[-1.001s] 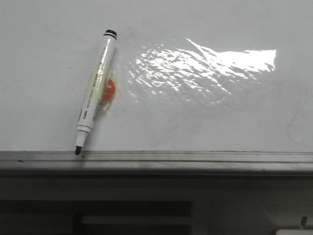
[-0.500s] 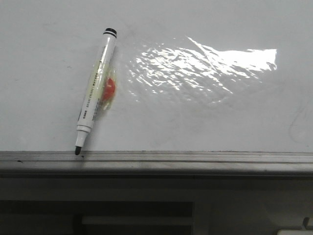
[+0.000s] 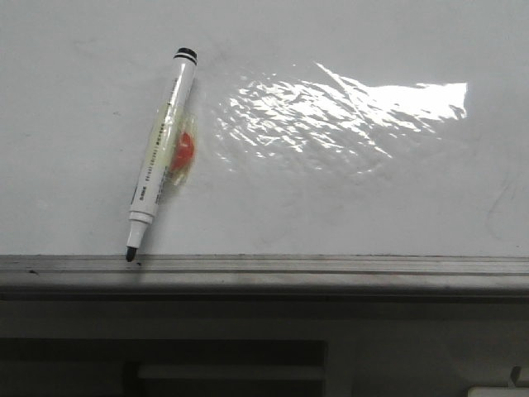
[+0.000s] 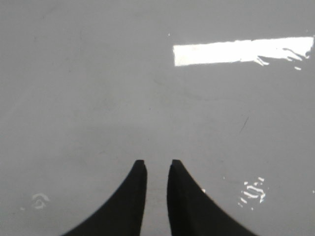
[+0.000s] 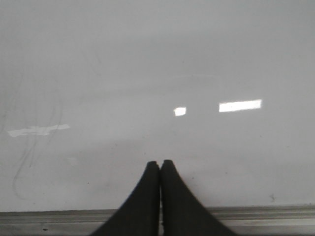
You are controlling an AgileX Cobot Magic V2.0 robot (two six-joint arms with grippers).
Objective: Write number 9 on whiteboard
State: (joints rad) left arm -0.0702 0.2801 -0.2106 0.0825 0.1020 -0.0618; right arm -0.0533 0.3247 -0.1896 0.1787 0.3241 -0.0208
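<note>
The whiteboard (image 3: 347,207) fills the front view, glossy white with a wrinkled shiny film and faint grey smudges. No number 9 shows on it in any view. A white marker (image 3: 159,153) with a black end cap lies slanted on the board, its uncapped black tip touching the grey edge rail (image 3: 331,269). Yellowish tape and an orange-red blob (image 3: 183,150) sit at its middle. My left gripper (image 4: 156,162) is open a little and empty over bare board. My right gripper (image 5: 160,162) is shut and empty, near the rail (image 5: 275,212). Neither gripper shows in the front view.
A bright glare patch (image 3: 347,112) lies on the wrinkled film right of the marker. Faint grey smudge lines (image 5: 29,147) mark the board in the right wrist view. Below the rail the front view shows a dark frame (image 3: 248,347).
</note>
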